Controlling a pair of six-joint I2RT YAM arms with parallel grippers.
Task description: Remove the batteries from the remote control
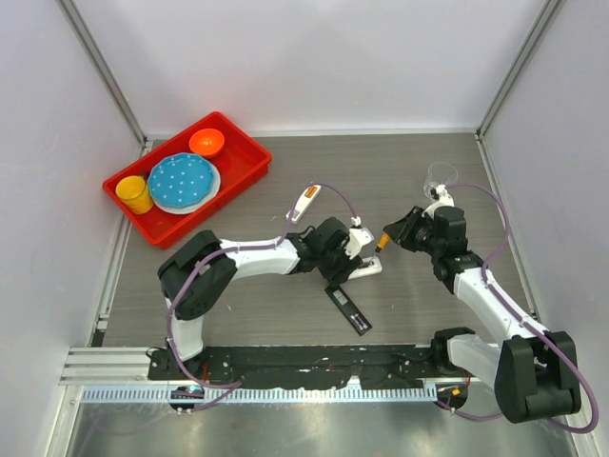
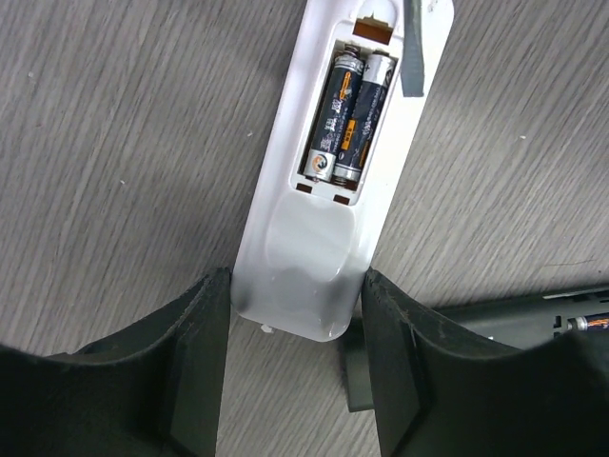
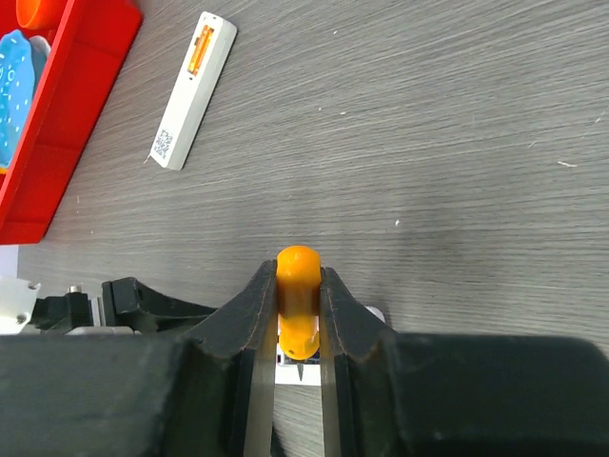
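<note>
The white remote control [image 2: 319, 219] lies back side up with its cover off. Two black-and-orange batteries [image 2: 347, 119] sit side by side in the open compartment. My left gripper [image 2: 297, 314] is shut on the remote's near end, one jaw pressing each long edge. In the top view that left gripper [image 1: 354, 255] sits over the remote control [image 1: 369, 269] at the table's middle. My right gripper [image 3: 298, 276] is shut on the orange screwdriver handle [image 3: 298, 286]. The screwdriver's metal blade [image 2: 412, 48] reaches down beside the compartment's far end.
A black remote [image 1: 348, 309] lies just in front of the white one. A second white remote [image 1: 304, 203] with an orange strip lies further back. A red tray [image 1: 243, 148] at the back left holds a blue plate, orange bowl and yellow cup. A clear cup [image 1: 441, 174] stands at the back right.
</note>
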